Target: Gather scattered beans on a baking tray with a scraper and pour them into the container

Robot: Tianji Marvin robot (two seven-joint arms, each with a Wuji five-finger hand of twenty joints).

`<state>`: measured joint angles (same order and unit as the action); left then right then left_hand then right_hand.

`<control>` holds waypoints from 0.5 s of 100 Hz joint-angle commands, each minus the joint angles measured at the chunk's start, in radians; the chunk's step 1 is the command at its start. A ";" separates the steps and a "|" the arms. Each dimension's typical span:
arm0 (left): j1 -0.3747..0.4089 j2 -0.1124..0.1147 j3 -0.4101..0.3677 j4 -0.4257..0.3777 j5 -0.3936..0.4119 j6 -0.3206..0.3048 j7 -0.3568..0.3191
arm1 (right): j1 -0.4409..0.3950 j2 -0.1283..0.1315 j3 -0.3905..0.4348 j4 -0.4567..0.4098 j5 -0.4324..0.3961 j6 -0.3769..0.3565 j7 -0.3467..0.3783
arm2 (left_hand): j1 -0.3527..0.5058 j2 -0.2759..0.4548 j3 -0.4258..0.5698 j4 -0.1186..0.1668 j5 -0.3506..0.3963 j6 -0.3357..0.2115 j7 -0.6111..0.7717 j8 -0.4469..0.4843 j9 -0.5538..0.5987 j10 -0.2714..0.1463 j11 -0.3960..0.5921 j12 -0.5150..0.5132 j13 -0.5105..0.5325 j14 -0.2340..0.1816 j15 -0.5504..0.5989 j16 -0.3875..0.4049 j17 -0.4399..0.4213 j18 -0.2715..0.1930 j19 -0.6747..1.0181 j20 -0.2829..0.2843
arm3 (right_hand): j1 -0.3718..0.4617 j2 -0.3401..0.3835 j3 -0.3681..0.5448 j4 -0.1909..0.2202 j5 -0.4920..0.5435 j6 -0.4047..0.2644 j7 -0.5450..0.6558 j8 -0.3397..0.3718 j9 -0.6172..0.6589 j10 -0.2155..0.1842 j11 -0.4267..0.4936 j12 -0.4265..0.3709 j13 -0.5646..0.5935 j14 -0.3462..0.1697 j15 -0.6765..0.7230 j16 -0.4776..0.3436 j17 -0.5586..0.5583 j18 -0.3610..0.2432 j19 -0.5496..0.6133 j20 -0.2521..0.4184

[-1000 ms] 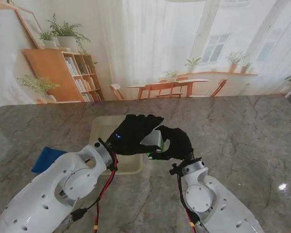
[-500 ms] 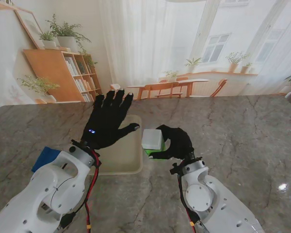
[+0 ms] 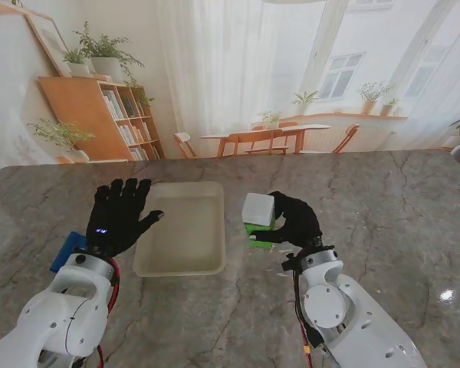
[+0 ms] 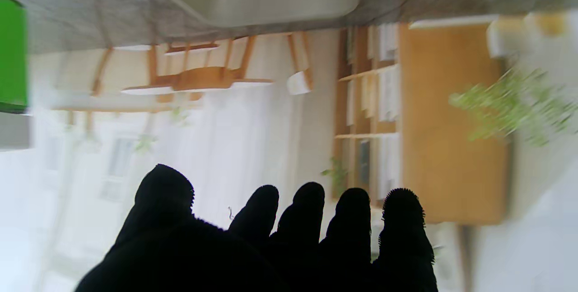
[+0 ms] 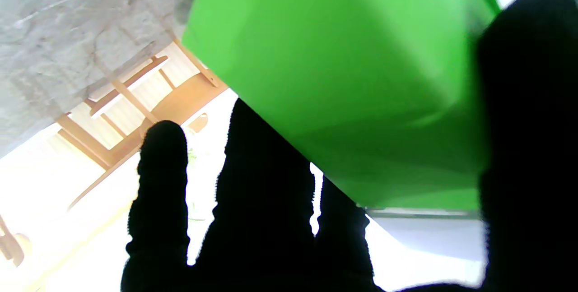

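Marble table top point(image 3: 383, 199): grey and veined, it carries the tray and the blue scraper.
Baking tray point(image 3: 215, 257): cream, in the middle, between my two hands; I cannot make out any beans in it.
Left hand point(image 3: 116, 218): black glove, fingers spread and holding nothing, hovering just left of the tray, thumb reaching toward its left rim.
Blue scraper point(image 3: 67, 249): flat on the table to the left, partly hidden under my left wrist.
Right hand point(image 3: 291, 221): fingers wrapped round the green container point(image 3: 258, 230), just right of the tray.
Container: tilted, white top point(image 3: 257, 208) facing up; in the right wrist view its green wall point(image 5: 343, 75) blocks most of the picture.
In the way: nothing stands between the tray and either hand.
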<state>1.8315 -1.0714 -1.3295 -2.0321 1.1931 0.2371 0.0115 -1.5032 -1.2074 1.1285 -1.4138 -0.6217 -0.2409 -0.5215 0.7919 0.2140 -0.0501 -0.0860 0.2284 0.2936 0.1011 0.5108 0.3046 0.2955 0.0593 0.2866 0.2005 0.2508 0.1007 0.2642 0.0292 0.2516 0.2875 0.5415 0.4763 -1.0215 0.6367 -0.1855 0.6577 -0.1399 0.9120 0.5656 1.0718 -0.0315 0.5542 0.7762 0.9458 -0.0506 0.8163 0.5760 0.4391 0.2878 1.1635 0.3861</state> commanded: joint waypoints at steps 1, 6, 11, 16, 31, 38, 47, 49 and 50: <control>0.009 -0.009 0.018 0.062 -0.046 0.029 0.022 | -0.007 0.009 0.017 -0.002 0.018 0.013 0.029 | 0.042 0.011 0.010 0.054 0.043 -0.019 0.010 0.020 0.049 -0.017 0.007 0.016 0.041 -0.012 0.011 0.017 0.017 -0.024 0.051 0.001 | 0.242 0.258 0.157 0.036 0.062 -0.292 0.162 0.026 0.068 -0.155 0.072 0.004 0.011 -0.065 -0.013 -0.011 -0.007 -0.027 -0.012 0.007; 0.006 -0.014 0.032 0.088 -0.090 0.061 0.040 | -0.010 0.011 0.029 -0.001 0.024 0.018 0.041 | 0.056 0.002 0.012 0.054 0.062 -0.019 0.014 0.025 0.072 -0.019 0.012 0.020 0.061 -0.011 0.016 0.022 0.027 -0.028 0.066 0.004 | 0.243 0.268 0.145 0.035 0.058 -0.299 0.160 0.024 0.066 -0.161 0.067 0.000 0.010 -0.068 -0.020 -0.014 -0.008 -0.028 -0.014 0.005; 0.003 -0.019 0.043 0.112 -0.142 0.081 0.051 | -0.011 0.014 0.039 0.004 0.026 0.024 0.054 | 0.068 -0.005 0.013 0.054 0.068 -0.024 0.013 0.026 0.075 -0.018 0.009 0.021 0.059 -0.010 0.012 0.022 0.019 -0.030 0.069 0.003 | 0.245 0.280 0.134 0.035 0.051 -0.302 0.158 0.022 0.062 -0.165 0.062 -0.003 0.008 -0.070 -0.027 -0.017 -0.009 -0.031 -0.016 0.004; -0.001 -0.023 0.052 0.134 -0.179 0.094 0.063 | -0.009 0.015 0.046 0.011 0.031 0.034 0.064 | 0.070 -0.008 0.010 0.053 0.074 -0.026 0.011 0.027 0.078 -0.018 0.007 0.022 0.061 -0.010 0.010 0.022 0.018 -0.027 0.072 0.001 | 0.258 0.296 0.108 0.036 0.043 -0.302 0.160 0.022 0.055 -0.166 0.058 -0.004 0.005 -0.068 -0.039 -0.023 -0.012 -0.036 -0.021 0.001; -0.010 -0.029 0.061 0.179 -0.220 0.105 0.097 | 0.007 0.017 0.052 0.048 0.046 0.073 0.088 | 0.078 -0.006 0.009 0.052 0.084 -0.026 0.009 0.029 0.085 -0.016 0.006 0.024 0.069 -0.007 0.008 0.026 0.023 -0.010 0.083 0.001 | 0.281 0.339 0.048 0.037 0.018 -0.302 0.162 0.018 0.040 -0.173 0.046 -0.014 -0.007 -0.070 -0.060 -0.036 -0.029 -0.038 -0.021 -0.006; -0.012 -0.033 0.063 0.197 -0.231 0.102 0.120 | 0.022 0.014 0.045 0.073 0.068 0.094 0.098 | 0.080 -0.005 0.008 0.052 0.085 -0.026 0.008 0.031 0.084 -0.019 0.005 0.025 0.069 -0.007 0.008 0.028 0.022 -0.006 0.086 0.001 | 0.292 0.357 0.020 0.039 0.007 -0.305 0.161 0.013 0.032 -0.177 0.043 -0.021 -0.014 -0.070 -0.067 -0.042 -0.040 -0.040 -0.022 -0.011; -0.013 -0.036 0.062 0.214 -0.245 0.095 0.143 | 0.047 0.013 0.034 0.114 0.081 0.106 0.111 | 0.081 -0.005 0.008 0.051 0.086 -0.028 0.008 0.033 0.084 -0.018 0.005 0.026 0.069 -0.009 0.008 0.030 0.020 -0.001 0.088 0.001 | 0.297 0.389 -0.021 0.048 -0.010 -0.316 0.157 0.007 0.024 -0.190 0.036 -0.035 -0.021 -0.075 -0.079 -0.053 -0.050 -0.043 -0.023 -0.020; -0.013 -0.037 0.061 0.217 -0.247 0.092 0.146 | 0.053 0.013 0.031 0.124 0.083 0.108 0.113 | 0.080 -0.004 0.007 0.051 0.087 -0.030 0.009 0.033 0.083 -0.020 0.005 0.026 0.069 -0.009 0.007 0.030 0.020 -0.001 0.088 0.001 | 0.296 0.398 -0.028 0.050 -0.013 -0.320 0.156 0.007 0.021 -0.194 0.034 -0.038 -0.025 -0.076 -0.082 -0.055 -0.052 -0.043 -0.023 -0.022; -0.013 -0.037 0.060 0.218 -0.248 0.091 0.147 | 0.056 0.013 0.029 0.128 0.084 0.108 0.114 | 0.081 -0.004 0.007 0.051 0.088 -0.029 0.009 0.033 0.084 -0.019 0.005 0.027 0.069 -0.009 0.007 0.030 0.020 0.000 0.089 0.001 | 0.295 0.401 -0.030 0.050 -0.016 -0.322 0.155 0.007 0.019 -0.196 0.033 -0.039 -0.027 -0.077 -0.084 -0.056 -0.054 -0.043 -0.024 -0.023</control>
<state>1.8150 -1.1018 -1.2685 -1.8277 0.9533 0.3364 0.1590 -1.4667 -1.1950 1.1618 -1.3212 -0.5336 -0.1378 -0.4316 0.8418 0.2111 -0.0504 -0.0860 0.2988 0.2867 0.1113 0.5277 0.3831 0.2934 0.0709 0.3059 0.2703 0.2464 0.1171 0.2827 0.0549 0.2507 0.3654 0.5414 0.5331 -0.8841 0.4670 -0.1855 0.5866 -0.1395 0.9120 0.5488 1.0359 -0.0570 0.5138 0.7288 0.9295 -0.0685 0.7454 0.5358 0.4033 0.2774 1.1422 0.3808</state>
